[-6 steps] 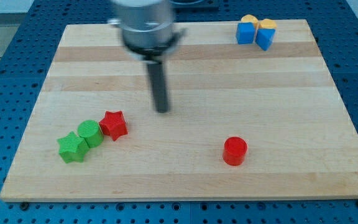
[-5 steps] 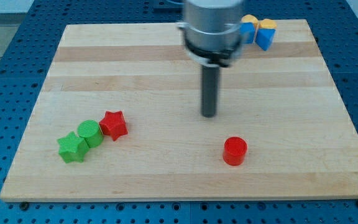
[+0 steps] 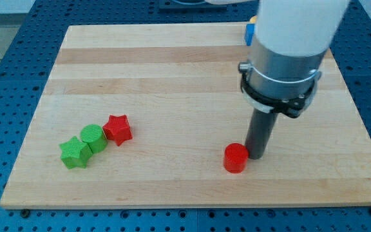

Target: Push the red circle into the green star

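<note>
The red circle (image 3: pixel 235 158) sits on the wooden board at the view's lower middle right. My tip (image 3: pixel 256 155) stands right against its right side, touching it. The green star (image 3: pixel 75 152) lies far off at the view's lower left, with a green circle (image 3: pixel 93 137) touching it on its upper right and a red star (image 3: pixel 118 129) beyond that.
A blue block (image 3: pixel 250 33) shows at the view's top right, mostly hidden behind the arm's body (image 3: pixel 292 45); other blocks there are hidden. The board's bottom edge (image 3: pixel 192 205) runs a clear gap below the red circle.
My tip moved from the board's middle to the right and down, came against the red circle's right side and pushed it a little to the left and down.
</note>
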Robot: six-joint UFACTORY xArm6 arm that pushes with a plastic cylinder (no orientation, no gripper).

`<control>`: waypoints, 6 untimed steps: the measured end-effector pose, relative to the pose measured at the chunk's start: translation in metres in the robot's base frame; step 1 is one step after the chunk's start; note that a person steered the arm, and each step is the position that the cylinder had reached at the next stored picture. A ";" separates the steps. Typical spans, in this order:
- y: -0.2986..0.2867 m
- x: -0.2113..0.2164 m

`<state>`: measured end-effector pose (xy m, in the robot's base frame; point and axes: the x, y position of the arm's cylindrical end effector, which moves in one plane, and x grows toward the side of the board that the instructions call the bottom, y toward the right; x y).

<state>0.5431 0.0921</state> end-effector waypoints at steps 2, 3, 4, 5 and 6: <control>-0.038 0.021; -0.115 0.015; -0.186 0.005; -0.241 0.000; -0.263 0.000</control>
<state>0.5432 -0.1706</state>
